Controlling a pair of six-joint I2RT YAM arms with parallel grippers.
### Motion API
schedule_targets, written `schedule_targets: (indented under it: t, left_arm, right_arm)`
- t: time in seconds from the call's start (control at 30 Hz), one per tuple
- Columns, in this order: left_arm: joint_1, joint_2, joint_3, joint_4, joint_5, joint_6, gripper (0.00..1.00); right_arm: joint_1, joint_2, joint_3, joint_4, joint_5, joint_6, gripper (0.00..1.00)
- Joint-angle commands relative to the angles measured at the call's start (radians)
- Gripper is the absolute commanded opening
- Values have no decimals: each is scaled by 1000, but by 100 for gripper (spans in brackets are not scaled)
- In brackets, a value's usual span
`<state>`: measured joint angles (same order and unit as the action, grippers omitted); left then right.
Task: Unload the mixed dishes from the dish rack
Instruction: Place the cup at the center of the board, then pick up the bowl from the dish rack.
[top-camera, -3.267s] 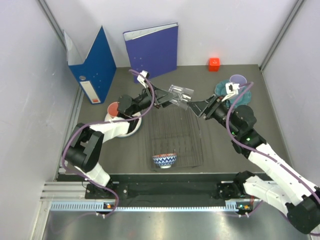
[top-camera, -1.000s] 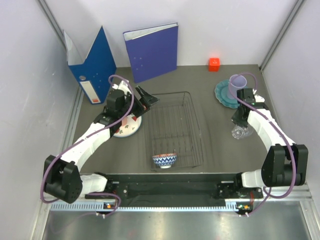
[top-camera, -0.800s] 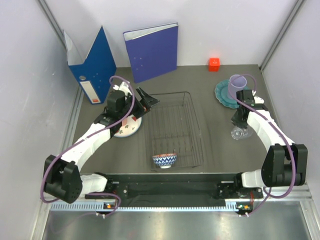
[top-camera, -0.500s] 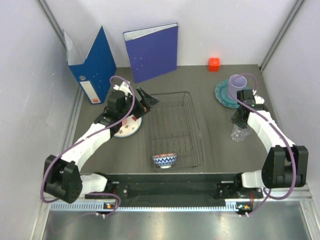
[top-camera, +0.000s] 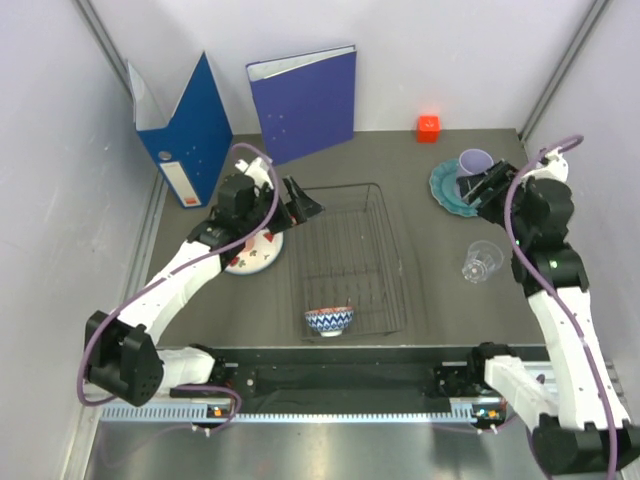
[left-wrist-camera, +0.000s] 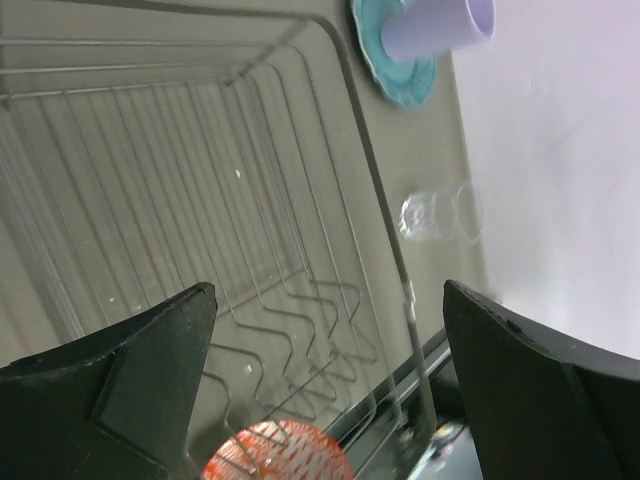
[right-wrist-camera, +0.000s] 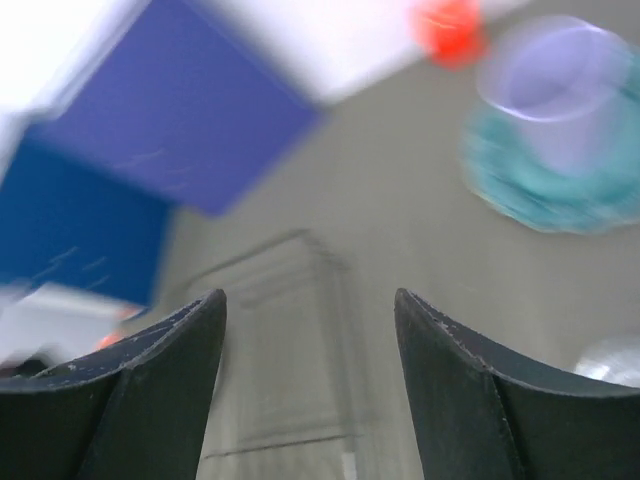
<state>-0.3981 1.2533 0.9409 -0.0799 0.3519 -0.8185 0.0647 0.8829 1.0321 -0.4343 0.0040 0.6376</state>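
Note:
The black wire dish rack (top-camera: 345, 255) lies mid-table, with the small blue-white patterned bowl (top-camera: 329, 320) at its near end. The lavender cup (top-camera: 474, 160) stands on the teal scalloped plate (top-camera: 446, 192) at the far right. The clear glass tumbler (top-camera: 482, 261) stands upright on the table right of the rack. The white plate with red marks (top-camera: 250, 255) lies left of the rack, partly under my left arm. The pink cup is hidden. My left gripper (top-camera: 305, 203) is open and empty over the rack's far left corner. My right gripper (top-camera: 482, 188) is open and empty, raised over the teal plate.
Two blue binders (top-camera: 305, 100) stand at the back left. A small red cube (top-camera: 428, 128) sits at the back right. The left wrist view shows the rack floor (left-wrist-camera: 230, 200), the bowl's reddish inside (left-wrist-camera: 280, 458) and the tumbler (left-wrist-camera: 440, 212). The right wrist view is blurred.
My right gripper has let go of the tumbler, which stays standing on the table, and has risen and swung back over the teal plate. My left arm has barely moved.

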Motion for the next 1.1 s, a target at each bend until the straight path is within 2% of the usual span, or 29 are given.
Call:
schedule_targets:
  t: [0.0,0.03,0.07,0.17,0.33,0.4,0.5,0.57,0.77,1.07]
  left_arm:
    - [-120,1,142,-246,1,309,99]
    - [-154,-3,169,-289,-10,391,99]
    - [-218,-9,177,-317,-16,427,99]
    - [-303,-44,171,-397,16,522,98]
    - [-381,-113,157,-561,19,680,93]
    - [-430,-149,144,-583,-25,737,92]
    - [-469,-178,131,-618,5,803,88]
    - [-501,-181,125,-645,28,840,83]
    - [-580,-124,73,-676,-16,914,73]
    - [-607,-58,45,-615,-86,956,71]
  right_arm:
    - [55,-108,-67,248,-304,-82,68]
    - [73,-128,-92,275,-330,-85,68]
    - [83,-145,-145,314,-337,-91,68]
    - [93,-194,-228,351,-340,-85,68]
    - [106,-205,-293,414,-407,-70,73]
    - [110,-213,-306,420,-412,-72,73]
    - [116,-232,-331,427,-414,-69,73]
    - [118,-240,-349,427,-414,-67,73]
    - [118,-268,-403,483,-423,-46,73]
    - [122,-274,-428,502,-430,-32,72]
